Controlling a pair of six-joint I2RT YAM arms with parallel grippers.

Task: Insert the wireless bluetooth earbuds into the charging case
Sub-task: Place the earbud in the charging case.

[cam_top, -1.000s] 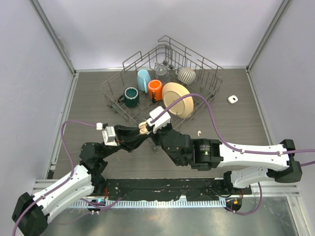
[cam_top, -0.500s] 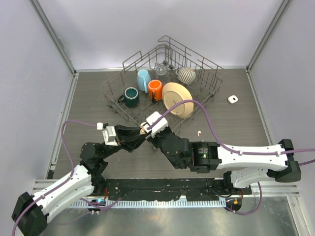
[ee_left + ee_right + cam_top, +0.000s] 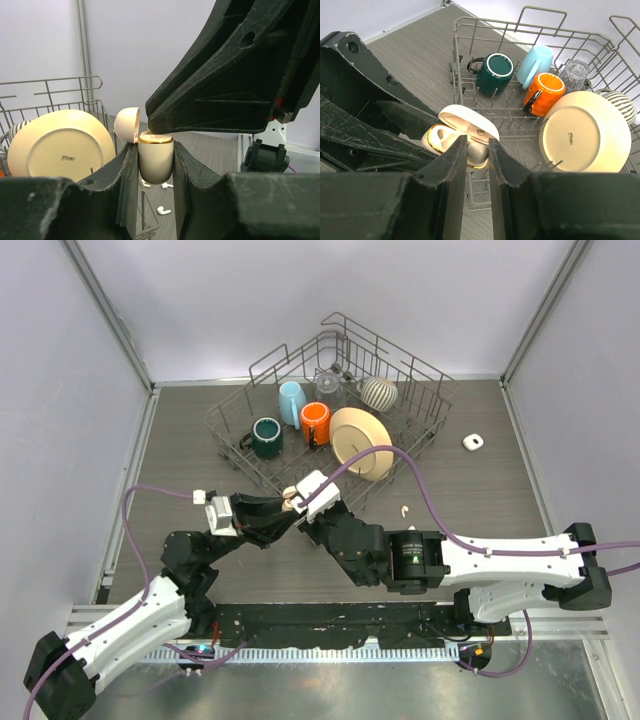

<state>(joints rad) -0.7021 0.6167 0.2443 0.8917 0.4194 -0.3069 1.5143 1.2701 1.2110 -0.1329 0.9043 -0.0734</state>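
Observation:
My left gripper (image 3: 155, 152) is shut on the cream charging case (image 3: 155, 162), which has a gold rim and an open lid (image 3: 126, 125), and holds it upright above the table. My right gripper (image 3: 478, 147) is shut on a white earbud (image 3: 479, 153) and holds it at the case's open mouth (image 3: 436, 141), stem end down into the right-hand well. In the top view the two grippers meet at the case (image 3: 292, 499), just in front of the dish rack. More earbuds (image 3: 163, 210) lie loose on the table below, and one (image 3: 404, 510) lies behind the right arm.
The wire dish rack (image 3: 425, 400) stands right behind the grippers and holds a green mug (image 3: 266, 436), a blue mug (image 3: 291, 402), an orange mug (image 3: 316, 423), a cream plate (image 3: 362, 443), a glass and a striped cup. A small white object (image 3: 473, 442) lies far right.
The right gripper with its earbud has shifted slightly nearer, staying over the case. The left gripper has barely moved.

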